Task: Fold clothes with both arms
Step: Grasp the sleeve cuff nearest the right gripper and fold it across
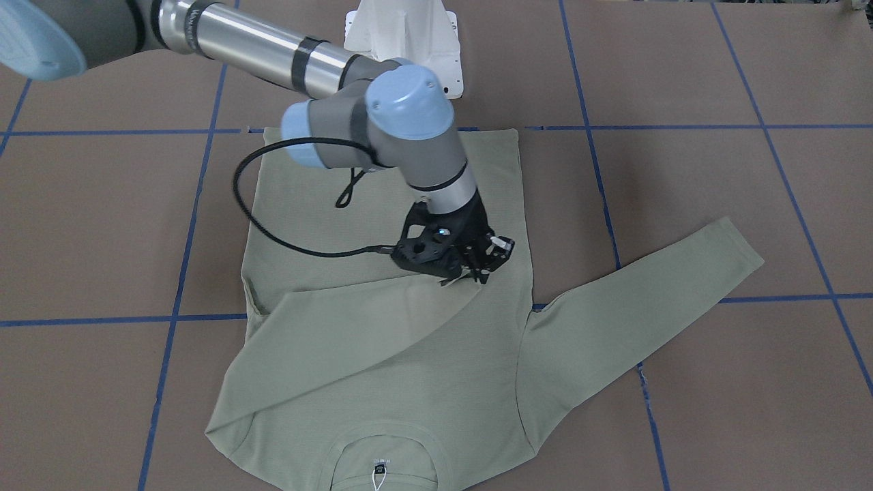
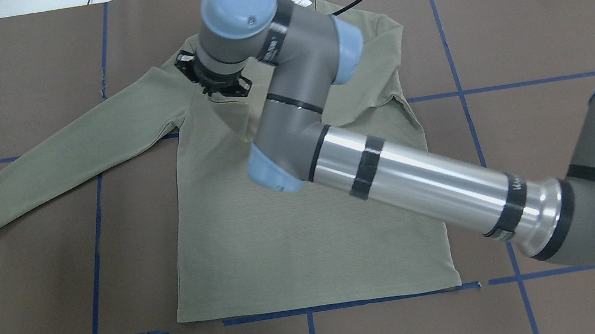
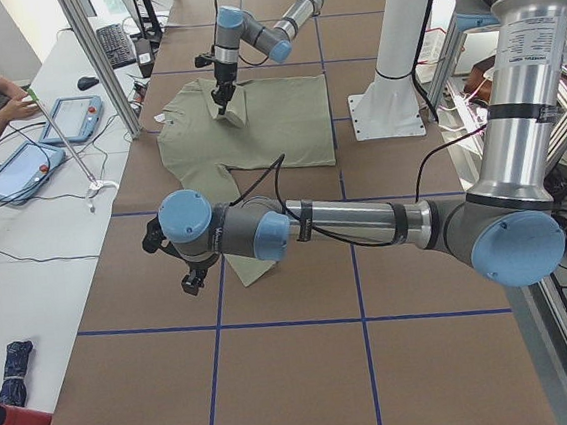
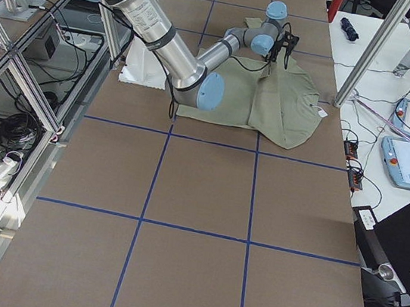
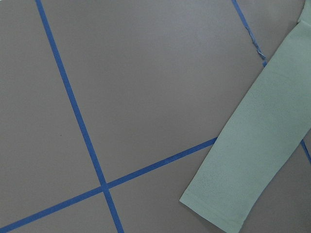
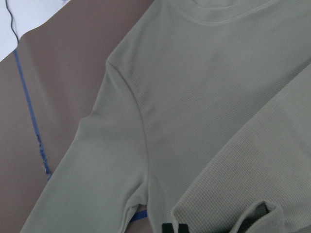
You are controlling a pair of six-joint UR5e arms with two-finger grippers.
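Sage-green shirt (image 1: 409, 361) lies flat on the brown surface (image 1: 682, 204), which is gridded with blue tape (image 5: 73, 102). Hem is toward the robot, neck (image 1: 382, 453) on the far side, with a white tag (image 1: 379, 469) on string at the collar.

Right arm (image 2: 423, 180) reaches across the body of the shirt. One sleeve (image 1: 348, 341) is folded diagonally over the chest, and its cuff ends right at the right pincer (image 1: 475, 275). The fingers look closed on that cuff, tips down at the cloth. In the right wrist view the cuff edge is bunched up at the bottom of the frame.

Other sleeve (image 2: 76, 147) lies spread straight out on the robot's left side, flat on the surface — its cuff (image 5: 214, 213) rests just past a tape crossing.

Left arm (image 3: 365, 223) extends high over the surface, with the left pincer (image 3: 187, 277) near that spread cuff. It shows only in the side view — it is fully open.
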